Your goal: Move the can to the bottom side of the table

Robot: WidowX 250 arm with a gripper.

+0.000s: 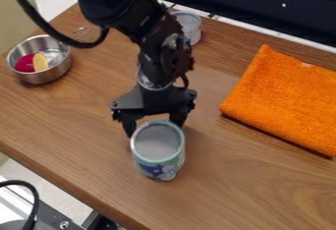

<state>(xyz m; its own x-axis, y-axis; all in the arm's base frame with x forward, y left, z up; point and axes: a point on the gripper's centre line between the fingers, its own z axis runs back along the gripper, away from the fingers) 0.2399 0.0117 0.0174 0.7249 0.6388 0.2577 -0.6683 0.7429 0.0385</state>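
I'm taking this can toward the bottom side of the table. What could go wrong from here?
The gripper is at the can's upper part, near the rim, so a quick move might tip it or let it slip. The table's edge slants past the can's lower left; drifting too far that way could send it over.

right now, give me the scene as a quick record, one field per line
can: green-rimmed, on the wooden table, below the picture's middle
hand: black, at the can's far side, grip unclear
cloth: orange, folded, at the right
bowl: metal, at the left, holding a dark pink item and a yellowish piece
back: greyish container, partly behind the arm
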